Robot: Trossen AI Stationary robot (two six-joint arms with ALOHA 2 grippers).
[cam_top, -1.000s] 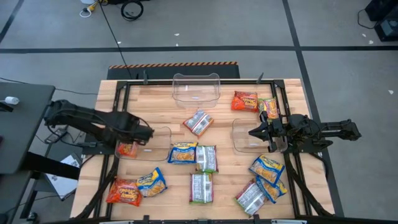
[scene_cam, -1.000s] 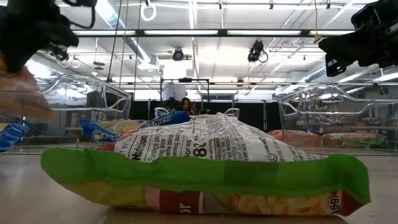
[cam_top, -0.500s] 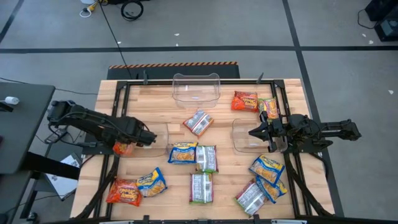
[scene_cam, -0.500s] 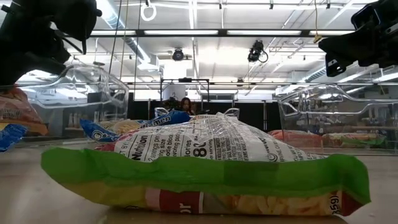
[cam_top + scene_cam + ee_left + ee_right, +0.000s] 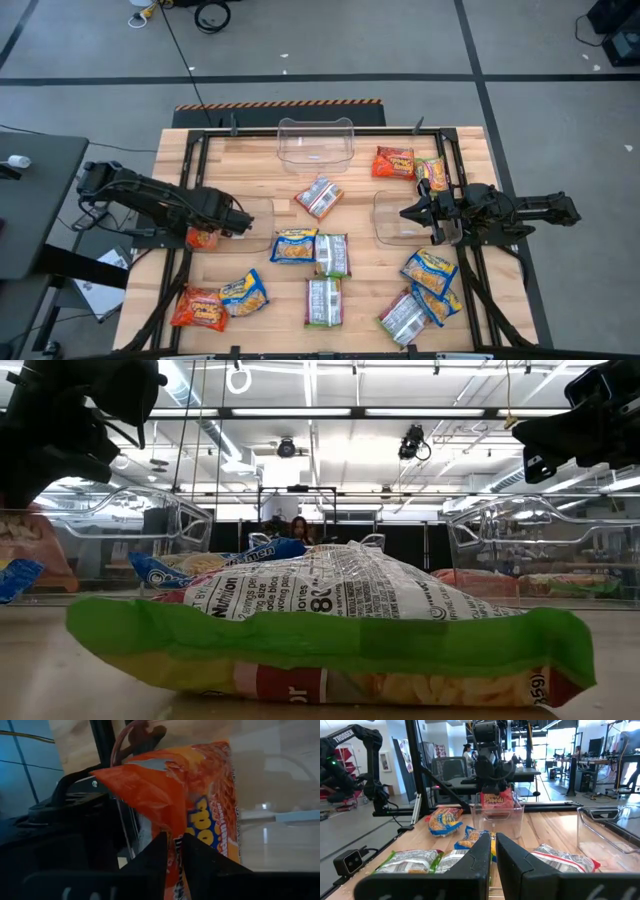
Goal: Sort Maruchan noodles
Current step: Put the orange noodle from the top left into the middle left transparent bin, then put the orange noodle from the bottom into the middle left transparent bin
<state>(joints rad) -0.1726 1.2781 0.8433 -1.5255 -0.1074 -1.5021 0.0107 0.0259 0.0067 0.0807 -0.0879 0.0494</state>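
From above, the left claw [image 5: 238, 222] is reaching over the clear bin [image 5: 255, 222] on the left side of the table [image 5: 365, 195]. An orange packet [image 5: 204, 238] is sitting inside that bin, just under the arm. Other noodle packets [image 5: 310, 250] are lying around the middle and front of the table. The right claw [image 5: 408, 213] is waiting over the right bin [image 5: 398, 222], fingers pressed together and holding nothing.

From table height, a green packet [image 5: 330, 630] is filling the front.

From the left wrist, the fingers [image 5: 197, 860] are sitting close on both sides of the orange packet [image 5: 195, 805]; I cannot tell if they are pinching it.

From the right wrist, the claw [image 5: 492, 851] is looking shut.
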